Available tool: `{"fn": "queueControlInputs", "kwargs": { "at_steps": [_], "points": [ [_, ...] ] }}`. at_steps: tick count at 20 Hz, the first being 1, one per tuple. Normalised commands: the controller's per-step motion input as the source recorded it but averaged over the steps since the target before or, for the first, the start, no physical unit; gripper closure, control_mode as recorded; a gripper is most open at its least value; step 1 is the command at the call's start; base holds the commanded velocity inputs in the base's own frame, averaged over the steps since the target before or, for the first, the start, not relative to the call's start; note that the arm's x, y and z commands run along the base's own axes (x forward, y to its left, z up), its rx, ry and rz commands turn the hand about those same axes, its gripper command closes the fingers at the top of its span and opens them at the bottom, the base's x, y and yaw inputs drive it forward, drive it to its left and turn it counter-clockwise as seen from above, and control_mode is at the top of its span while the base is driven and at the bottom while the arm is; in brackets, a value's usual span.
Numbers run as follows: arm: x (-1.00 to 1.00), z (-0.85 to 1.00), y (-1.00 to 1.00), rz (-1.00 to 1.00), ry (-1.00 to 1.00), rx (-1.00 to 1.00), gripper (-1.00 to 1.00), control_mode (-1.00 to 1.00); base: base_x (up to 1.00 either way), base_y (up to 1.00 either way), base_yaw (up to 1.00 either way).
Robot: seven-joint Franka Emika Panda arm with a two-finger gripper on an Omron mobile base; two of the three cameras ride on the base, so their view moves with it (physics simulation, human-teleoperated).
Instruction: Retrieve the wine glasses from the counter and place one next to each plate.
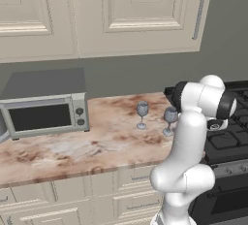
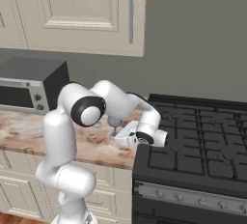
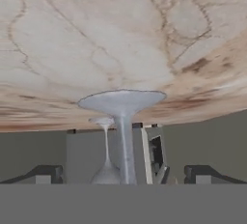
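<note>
Here the pincer [image 3: 123, 172] stands fully open, a dark fingertip [image 3: 46, 174] on either side of the thin stem of the nearer wine glass [image 3: 122, 117], with nothing gripped yet. The hand view is rolled, so the glass's round flat foot appears above and the marbled tabletop [image 3: 72, 35] beyond it. To do this well, I judge the fingers should close on the stem only once it sits midway between them, and gently: the stem is slender and smooth, and a push off centre could tip the glass into its twin. The lift should then go straight up from the stone. The second wine glass [image 3: 107, 150] stands just behind, close by. Both are translucent grey-blue with rounded bowls, and from the left base they stand upright on the tabletop near the black stove [image 1: 232, 141]. Farther along sits a boxy grey microwave [image 1: 43, 115], under cream panelled cabinets [image 1: 140, 13].
</note>
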Motion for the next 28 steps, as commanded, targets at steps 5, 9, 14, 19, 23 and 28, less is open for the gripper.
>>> {"fn": "queueControlInputs", "kwargs": {
  "at_steps": [5, 9, 14, 19, 23, 28],
  "points": [
    [0.17, -0.10, 0.00, 0.00, 0.00, 0.00, -1.00, -1.00, 0.00, 0.00, 0.00],
    [0.02, -0.01, 0.01, 0.00, 0.00, 0.00, -1.00, -1.00, 0.00, 0.00, 0.00],
    [0.00, -0.03, 0.15, 0.00, 0.00, 0.00, -1.00, -1.00, 0.00, 0.00, 0.00],
    [0.00, 0.00, 0.11, 0.00, 0.01, 0.00, -1.00, -1.00, 0.00, 0.00, 0.00],
    [0.00, -0.01, 0.18, -0.03, 0.06, 0.00, -1.00, -1.00, 0.00, 0.00, 0.00],
    [-0.01, -0.01, 0.45, -0.05, 0.02, 0.00, 1.00, -1.00, 0.00, 0.00, 0.00]
  ]
}}
